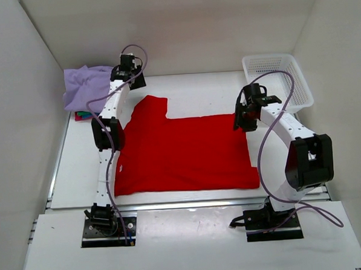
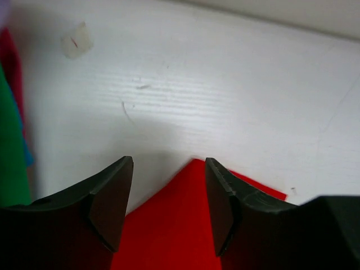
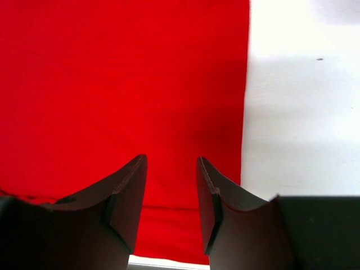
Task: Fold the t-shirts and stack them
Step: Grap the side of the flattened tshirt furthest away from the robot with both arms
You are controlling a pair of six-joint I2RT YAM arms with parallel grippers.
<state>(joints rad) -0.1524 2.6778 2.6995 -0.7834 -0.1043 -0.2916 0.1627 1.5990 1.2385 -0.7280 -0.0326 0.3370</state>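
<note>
A bright red t-shirt [image 1: 187, 150] lies spread flat on the white table. One sleeve points to the far left. My left gripper [image 1: 134, 82] is open just beyond that sleeve. In the left wrist view the sleeve's red corner [image 2: 180, 225] lies between the open fingers of the left gripper [image 2: 169, 169], which hold nothing. My right gripper [image 1: 241, 118] is open over the shirt's right edge. In the right wrist view the red cloth [image 3: 112, 84] fills the space under the right gripper [image 3: 171, 163]. A pale lavender shirt [image 1: 84, 84] lies on folded green and red shirts [image 1: 79, 116] at the far left.
A white mesh basket [image 1: 300, 83] stands at the far right corner. White walls close in the table on three sides. The folded stack's green edge [image 2: 11, 152] shows at the left of the left wrist view. A small scrap of tape [image 2: 76, 40] sticks to the table.
</note>
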